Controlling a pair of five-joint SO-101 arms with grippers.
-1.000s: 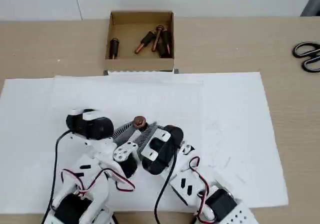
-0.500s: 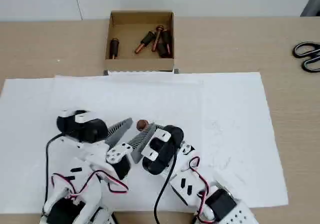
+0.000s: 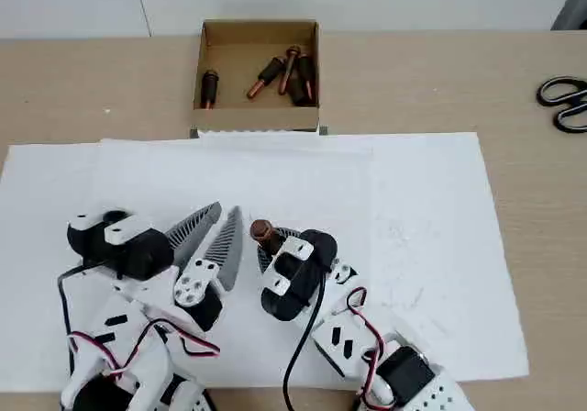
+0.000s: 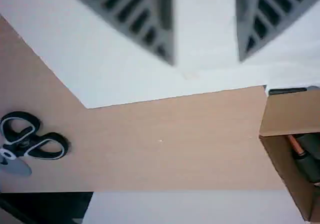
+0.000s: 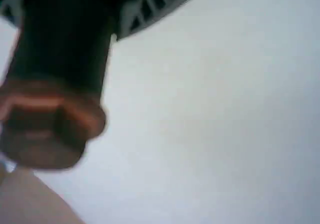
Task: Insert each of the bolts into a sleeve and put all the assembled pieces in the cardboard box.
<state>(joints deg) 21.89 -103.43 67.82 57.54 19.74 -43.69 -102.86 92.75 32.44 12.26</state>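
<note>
Tan table point(image 3: 440, 81) lay under white paper sheet point(image 3: 413, 200). Matte cardboard box point(image 3: 260, 117) sat at sheet's far edge w/ several assembled pieces point(image 3: 271, 70) inside. Empty left gripper point(image 3: 209, 231) gaped, ribbed grey fingers point(image 3: 194, 224) apart. The right gripper point(image 3: 269, 246) clamped a bolt-in-sleeve point(image 3: 262, 232) over the sheet: black cylinder, coppery faceted head. Prob. light, rigid, slick; hold mid-sleeve.

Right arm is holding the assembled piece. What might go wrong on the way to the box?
The bolt-and-sleeve piece sticks out of the right end effector, so it may slip on the way to the cardboard box. The open left end effector sits close beside it; a swing could clip it.
</note>
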